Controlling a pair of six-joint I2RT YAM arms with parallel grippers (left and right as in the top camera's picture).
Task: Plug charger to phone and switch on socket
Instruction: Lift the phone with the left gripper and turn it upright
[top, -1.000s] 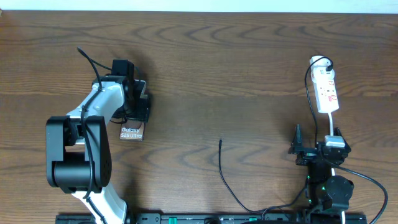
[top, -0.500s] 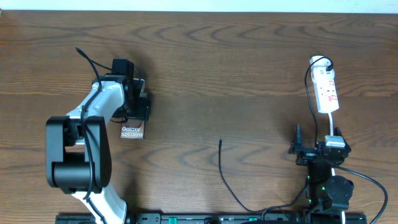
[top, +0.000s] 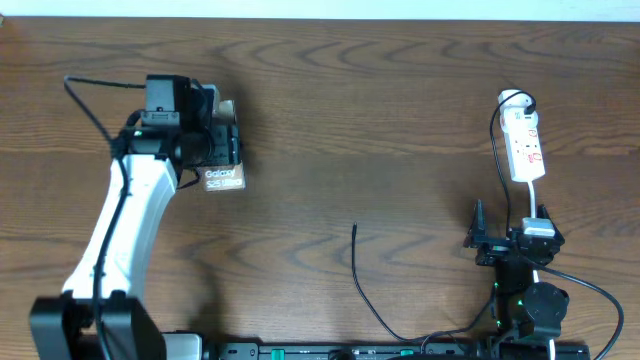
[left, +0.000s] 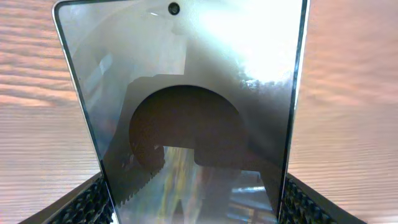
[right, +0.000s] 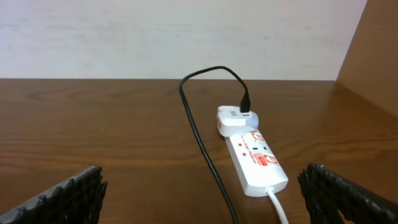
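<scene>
— Where is the glossy bronze slab phone (top: 224, 178) held?
— Left, pinched by the left gripper (left: 196, 202).
— Rightward?
— The thin black charger cable (top: 360, 275) is laid at centre; the white power-strip socket (top: 526, 145) is seen beyond the spread right gripper (right: 202, 177).

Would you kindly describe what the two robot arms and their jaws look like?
The left arm has a long white link between black joint housings, with a thin black cable looping to its wrist. The right arm is mostly black, with a small green light and black cables. Both have black jaws with ribbed pads.
</scene>
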